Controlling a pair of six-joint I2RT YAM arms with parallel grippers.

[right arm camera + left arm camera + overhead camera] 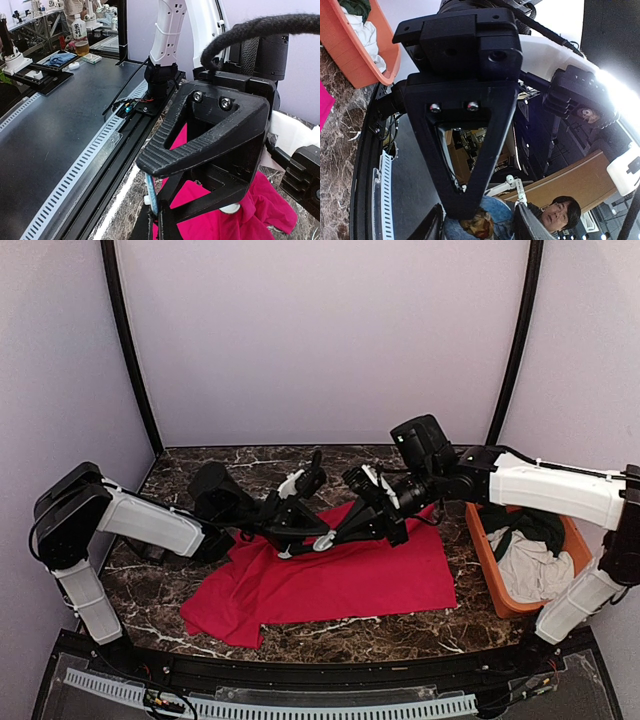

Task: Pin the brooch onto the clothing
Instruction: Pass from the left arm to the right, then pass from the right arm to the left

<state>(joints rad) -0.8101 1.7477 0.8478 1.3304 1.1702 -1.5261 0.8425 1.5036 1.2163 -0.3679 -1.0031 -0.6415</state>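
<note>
The red T-shirt (330, 585) is lying spread on the dark marbled desk (240, 465). Both arms are reaching in over its 12 o'clock edge, so the left pincer (316, 537) and the right pincer (148, 187) are sitting almost tip to tip. The right pincer is clenching tight, and a thin pale-blue sliver (150, 197) is showing at its tips. I cannot tell whether that is the brooch's pin, and the brooch itself is not showing clearly in any view. Whether the left pincer is grasping or released I cannot tell either.

Crowding is looking like the main hazard: with the tips this close, any small turn is risking a knock that jolts the brooch loose into the red folds. The soft fabric is likely giving way rather than resisting, so a push could be dragging the shirt toward 6 o'clock or bunching it — not letting a pin through. And if the clenched tips are pinching cloth alone, a lift would be hauling the shirt up with nothing fastened.
</note>
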